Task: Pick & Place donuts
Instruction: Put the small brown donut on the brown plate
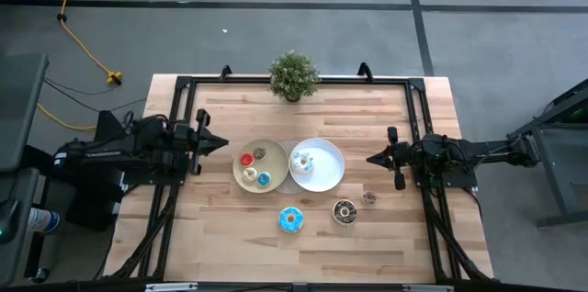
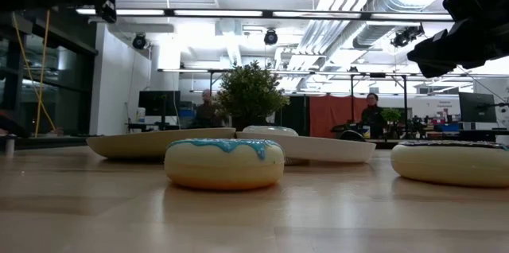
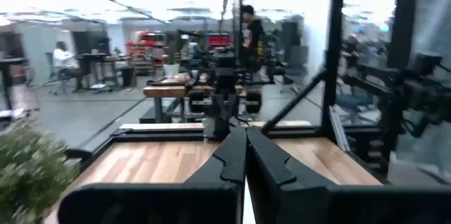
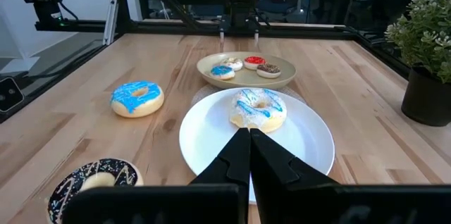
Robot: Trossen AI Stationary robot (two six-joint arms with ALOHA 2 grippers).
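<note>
A large donut with white and blue icing [image 1: 302, 162] [image 4: 258, 109] lies on the white plate [image 1: 329, 178]. Several small donuts, among them a red one [image 1: 247, 159] and a blue one [image 1: 264, 179], lie on the beige plate [image 1: 274, 162] [image 4: 245, 77]. A large blue-iced donut [image 1: 290, 220] [image 2: 224, 163], a dark sprinkled donut [image 1: 345, 210] [image 4: 95, 180] and a small brown donut [image 1: 368, 197] rest flat on the table. My left gripper [image 1: 221, 142] [image 3: 246, 131] hovers shut left of the beige plate. My right gripper [image 1: 372, 157] [image 4: 249, 134] hovers shut right of the white plate.
A potted plant [image 1: 294, 75] [image 4: 426, 41] stands at the table's far edge, behind the plates. A black frame [image 1: 179, 90] runs along the left, far and right sides. Bare wood [image 1: 220, 246] lies near the front edge. People sit and stand in the room beyond.
</note>
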